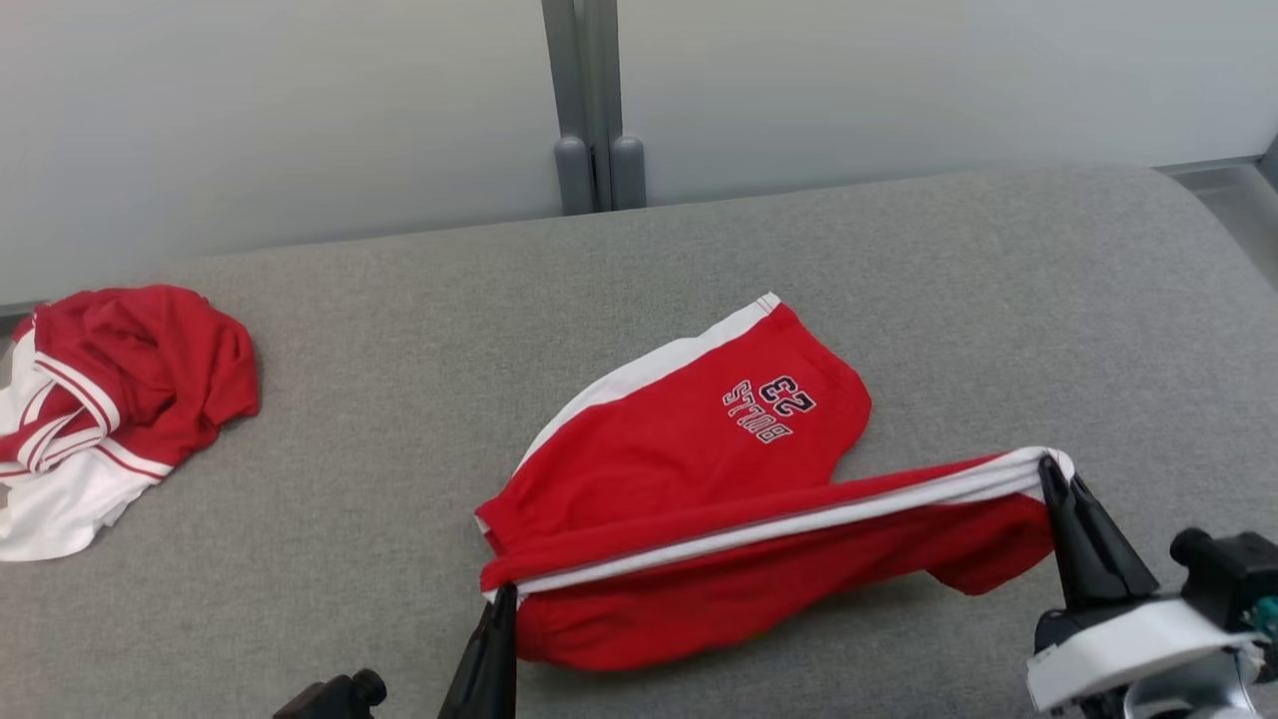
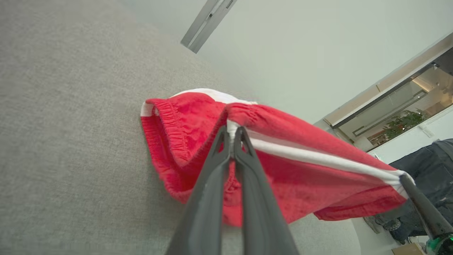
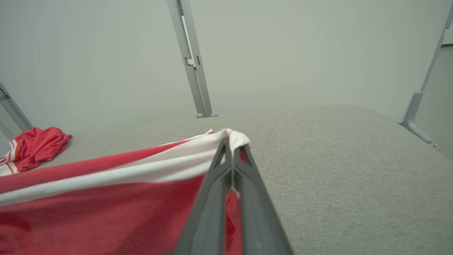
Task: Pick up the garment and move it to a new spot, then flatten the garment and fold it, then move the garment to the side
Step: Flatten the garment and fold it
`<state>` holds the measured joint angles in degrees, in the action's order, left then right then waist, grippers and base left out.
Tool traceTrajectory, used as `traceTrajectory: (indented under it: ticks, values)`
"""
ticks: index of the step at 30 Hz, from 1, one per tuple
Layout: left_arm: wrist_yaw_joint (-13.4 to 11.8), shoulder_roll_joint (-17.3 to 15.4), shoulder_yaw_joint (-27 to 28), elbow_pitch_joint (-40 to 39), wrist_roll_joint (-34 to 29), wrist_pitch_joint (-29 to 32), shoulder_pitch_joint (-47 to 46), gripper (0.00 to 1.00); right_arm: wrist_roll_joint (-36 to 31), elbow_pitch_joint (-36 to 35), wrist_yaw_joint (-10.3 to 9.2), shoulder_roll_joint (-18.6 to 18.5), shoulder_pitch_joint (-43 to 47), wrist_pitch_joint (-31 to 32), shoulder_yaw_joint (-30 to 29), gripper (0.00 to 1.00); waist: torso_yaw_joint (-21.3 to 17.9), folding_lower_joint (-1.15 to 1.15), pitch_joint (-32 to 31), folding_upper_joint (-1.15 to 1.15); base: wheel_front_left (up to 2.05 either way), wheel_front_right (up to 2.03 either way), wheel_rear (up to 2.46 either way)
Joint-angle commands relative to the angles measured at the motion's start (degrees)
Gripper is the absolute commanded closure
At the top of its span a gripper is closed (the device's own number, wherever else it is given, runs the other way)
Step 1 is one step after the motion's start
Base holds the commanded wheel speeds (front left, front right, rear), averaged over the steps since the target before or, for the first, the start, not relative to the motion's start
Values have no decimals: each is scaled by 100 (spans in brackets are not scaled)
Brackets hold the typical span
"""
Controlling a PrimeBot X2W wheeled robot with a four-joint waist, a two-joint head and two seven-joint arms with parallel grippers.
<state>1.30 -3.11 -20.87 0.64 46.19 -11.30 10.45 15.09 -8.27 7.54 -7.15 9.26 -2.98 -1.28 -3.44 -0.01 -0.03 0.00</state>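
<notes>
Red shorts (image 1: pixel 689 469) with white side stripes and "BULLS 23" print lie on the grey cushioned surface (image 1: pixel 399 399), partly lifted along one striped edge. My left gripper (image 1: pixel 505 596) is shut on the waistband end of that white stripe, seen close in the left wrist view (image 2: pixel 233 132). My right gripper (image 1: pixel 1048 465) is shut on the stripe's other end at the leg hem, seen in the right wrist view (image 3: pixel 231 141). The stripe is stretched taut between the two grippers, and the far leg of the shorts (image 2: pixel 283 170) rests flat on the surface.
A second crumpled red and white garment (image 1: pixel 110 399) lies at the far left of the surface, also in the right wrist view (image 3: pixel 32 148). A grey post (image 1: pixel 591 110) stands behind the surface against a pale wall. A person's dark trouser leg (image 2: pixel 428 173) stands at right.
</notes>
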Motion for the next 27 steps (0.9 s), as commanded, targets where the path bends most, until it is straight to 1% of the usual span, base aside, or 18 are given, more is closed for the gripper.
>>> traceTrajectory:
  ticks: [1, 6, 9, 13, 16, 20, 27]
  values:
    - [-91, -12, 2, 126, 121, 55, -203, 100, 4, 198, -10, -93, -278, -29, 8, 100, 137, 1, 188, 0, 0, 0, 0]
    - [-430, 8, -117, 774, 444, 177, -935, 100, -7, 1184, -10, -384, -1393, 12, 332, 100, 361, 1, 495, 0, 0, 0, 0]
    - [-653, 10, -326, 1197, 714, 253, -1515, 100, -80, 1918, -10, -628, -2217, 54, 608, 100, 497, 1, 701, 0, 0, 0, 0]
    - [-905, 9, -601, 1655, 1035, 289, -2259, 100, 31, 2909, -10, -785, -3290, 75, 922, 100, 703, 1, 1044, 0, 0, 0, 0]
    - [-1039, 9, -765, 1927, 1245, 218, -2715, 100, 43, 3587, -10, -895, -3965, 46, 1178, 100, 884, 1, 1297, 0, 0, 0, 0]
    - [-1153, 10, -1012, 2229, 1592, 129, -3174, 100, 162, 4457, -10, -984, -4717, -33, 1521, 100, 1102, 1, 1599, 0, 0, 0, 0]
    - [-1157, 11, -1424, 2588, 2101, -59, -3604, 100, 427, 5748, -10, -958, -5571, -242, 2173, 100, 1265, 1, 1841, 0, 0, 0, 0]
